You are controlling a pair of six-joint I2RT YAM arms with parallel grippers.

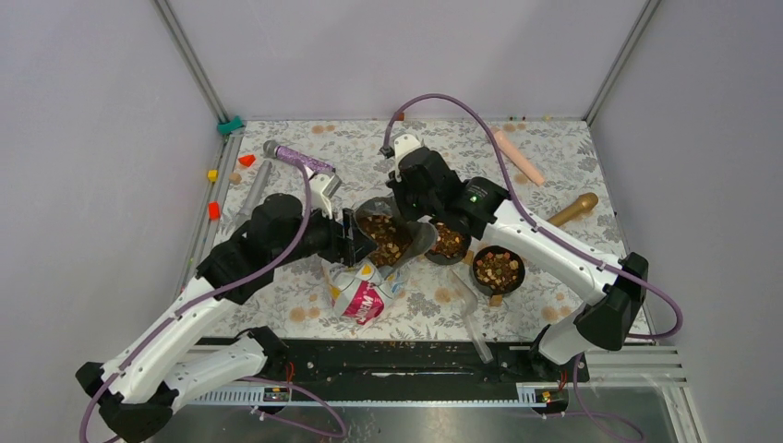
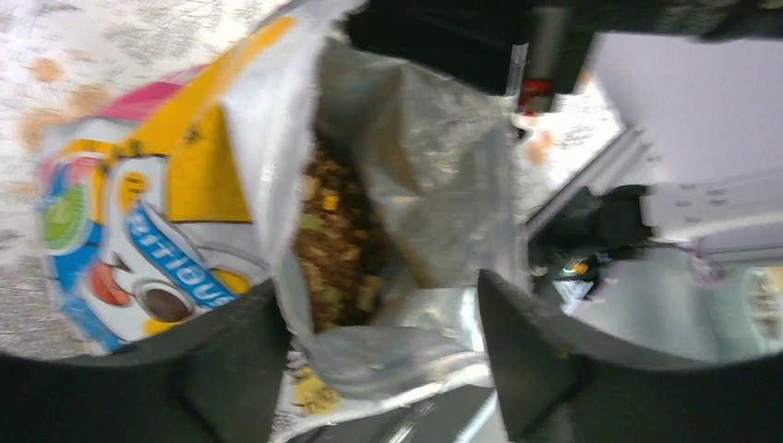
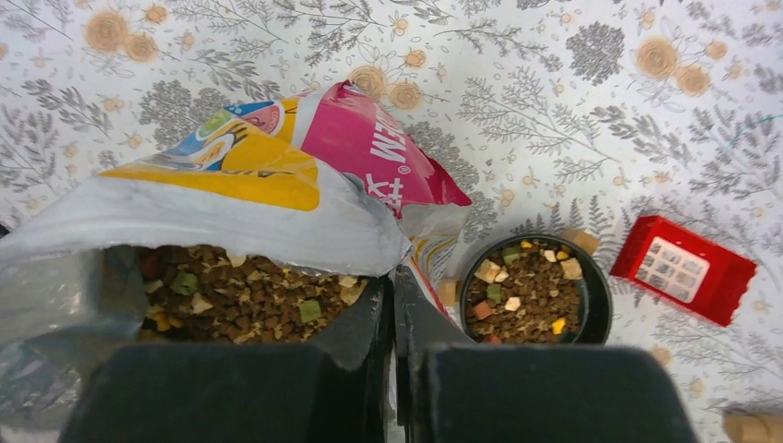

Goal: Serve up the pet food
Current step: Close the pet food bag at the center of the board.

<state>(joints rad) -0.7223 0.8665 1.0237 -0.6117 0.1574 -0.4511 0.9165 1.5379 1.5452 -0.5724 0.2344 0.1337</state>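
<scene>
The yellow-white-pink cat-print bag (image 1: 360,297) stands open at mid-table, with brown pet food (image 1: 386,238) showing in its mouth. My left gripper (image 1: 355,242) is at the mouth's left edge. In the left wrist view its fingers (image 2: 231,355) stand wide apart around the bag's foil rim (image 2: 406,341), with kibble (image 2: 337,240) inside. My right gripper (image 1: 413,221) is shut on the mouth's right edge; in the right wrist view (image 3: 392,286) foil is pinched between the fingers beside the kibble (image 3: 240,291). Two black bowls (image 1: 449,243) (image 1: 499,269) hold kibble.
A red box (image 3: 683,268) lies right of the bowl in the right wrist view. A purple microphone (image 1: 300,159), a grey tube (image 1: 257,180), a peach cylinder (image 1: 517,157) and a gold object (image 1: 572,209) lie at the back. Small coloured blocks (image 1: 213,210) sit by the left rail.
</scene>
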